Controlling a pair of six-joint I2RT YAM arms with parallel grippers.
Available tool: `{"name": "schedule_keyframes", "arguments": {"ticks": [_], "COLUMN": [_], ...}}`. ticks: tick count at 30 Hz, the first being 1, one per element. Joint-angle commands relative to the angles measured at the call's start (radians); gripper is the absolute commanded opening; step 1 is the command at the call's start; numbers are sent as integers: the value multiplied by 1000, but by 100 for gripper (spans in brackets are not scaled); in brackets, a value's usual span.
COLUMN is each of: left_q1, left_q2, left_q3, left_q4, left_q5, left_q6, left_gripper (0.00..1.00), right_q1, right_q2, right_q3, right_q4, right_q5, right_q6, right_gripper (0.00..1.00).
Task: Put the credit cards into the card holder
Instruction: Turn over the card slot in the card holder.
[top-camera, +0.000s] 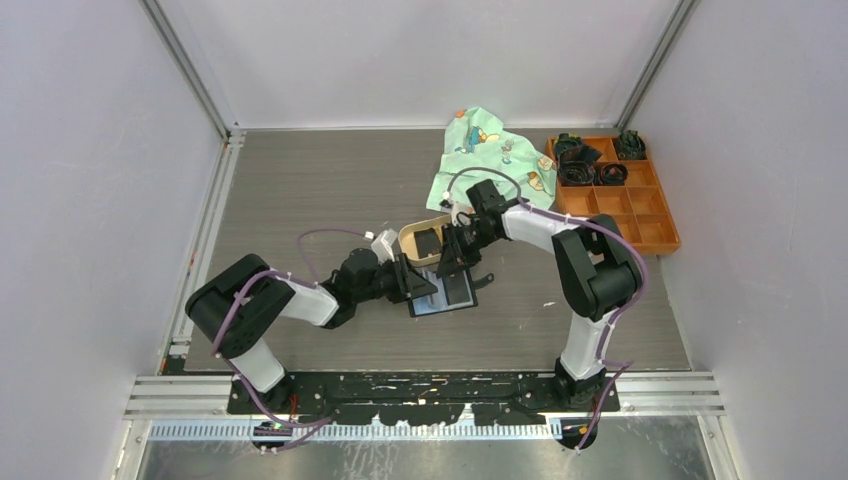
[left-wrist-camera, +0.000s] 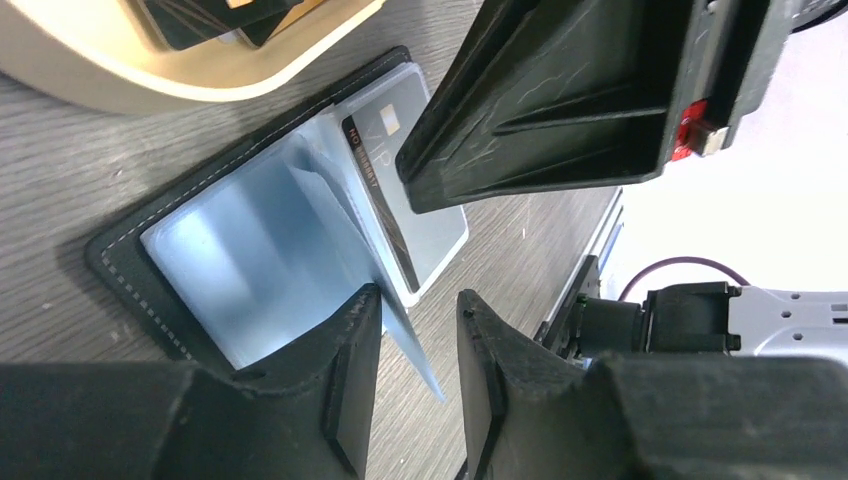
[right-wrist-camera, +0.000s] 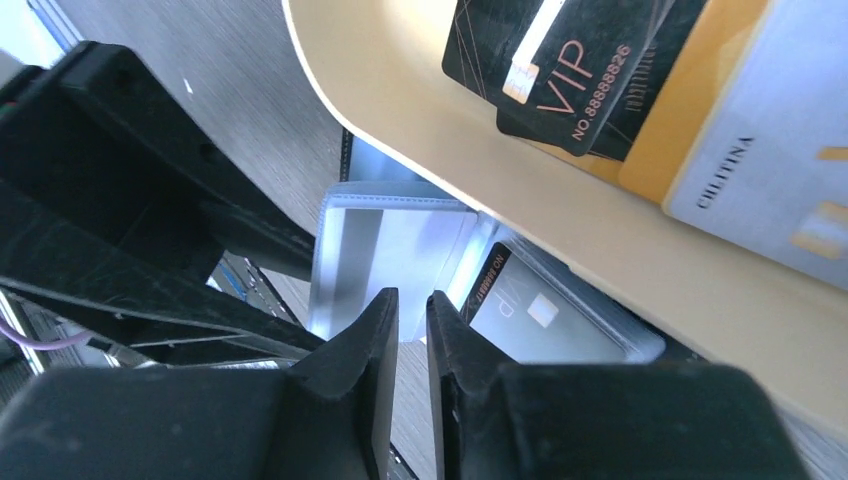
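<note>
Thin, stiff, slick silver-grey plastic credit card (left-wrist-camera: 430, 250) lay on black leather-like folding card holder (left-wrist-camera: 115, 262) just ahead of spread left end effector (left-wrist-camera: 418, 300), right end effector (right-wrist-camera: 411, 300) nearly pressed together, apparently empty; card looked best pinched by its free edge.

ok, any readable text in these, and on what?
"VIP", "NO.8888826": black card in the tan tray.
"CILITINA", uncertain: grey card in the tray.
"VIP": pale card in the card holder; its strip number is too blurred.
</note>
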Motion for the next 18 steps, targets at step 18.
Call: {"name": "schedule_keyframes", "arguments": {"ticks": [18], "left_q1": [-16], "left_q2": [71], "left_q3": [91], "left_q4": [87], "left_q5": [34], "left_q6": [6], "left_gripper": [40], "right_q1": [-112], "right_q2": [9], "right_q3": [-52], "right_q4": [118], "right_q5": [-186], "right_q6": [155], "right_gripper": [36]}}
